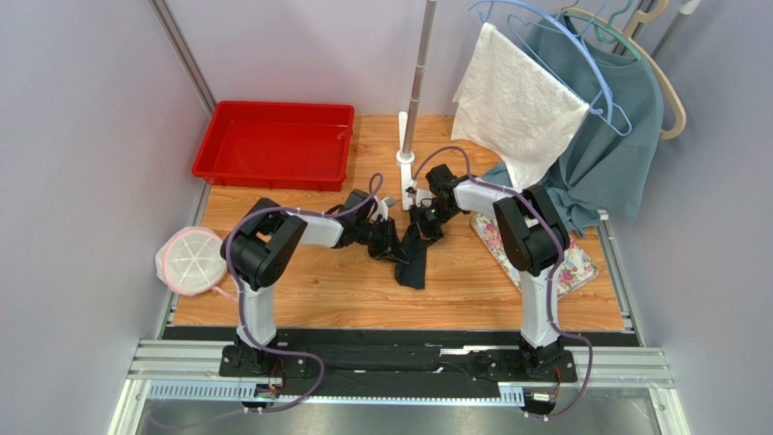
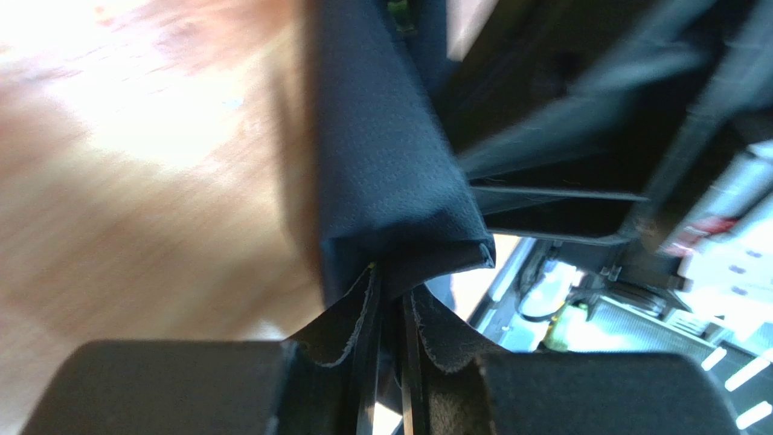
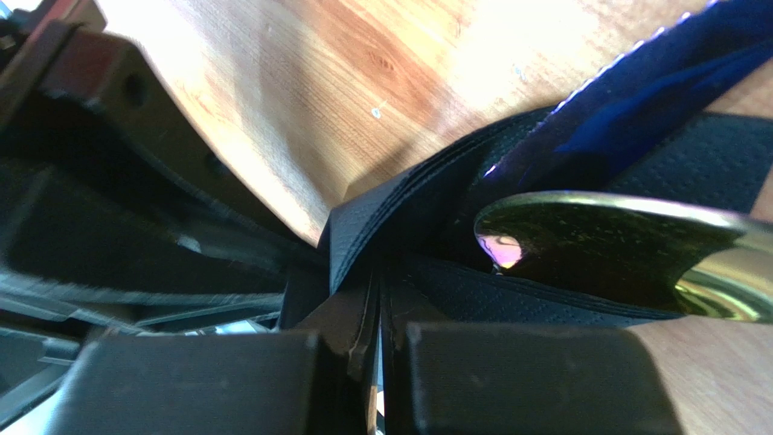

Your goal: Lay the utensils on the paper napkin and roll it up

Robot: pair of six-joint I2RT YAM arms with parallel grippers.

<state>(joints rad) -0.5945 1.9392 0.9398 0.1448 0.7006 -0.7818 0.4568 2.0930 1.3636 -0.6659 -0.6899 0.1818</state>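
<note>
Top view: bright, even, diffuse light; focus was sharp throughout; soft short shadows lay on the orange-brown wooden tabletop [image 1: 363,290].
Left wrist view: tabletop burned out to white glare at upper left; heavy blur overall, the thin matte black paper napkin [image 2: 381,181] least affected.
Right wrist view: glare on wood; the shiny gold utensil end [image 3: 590,245] carried mirror highlights; foreground was soft.

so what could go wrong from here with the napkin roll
1. A gold utensil end pokes out of the paper napkin that the right gripper pinches; tilting could let it slide out.
2. The left gripper also pinches the thin napkin; pulling apart may tear it.
</note>
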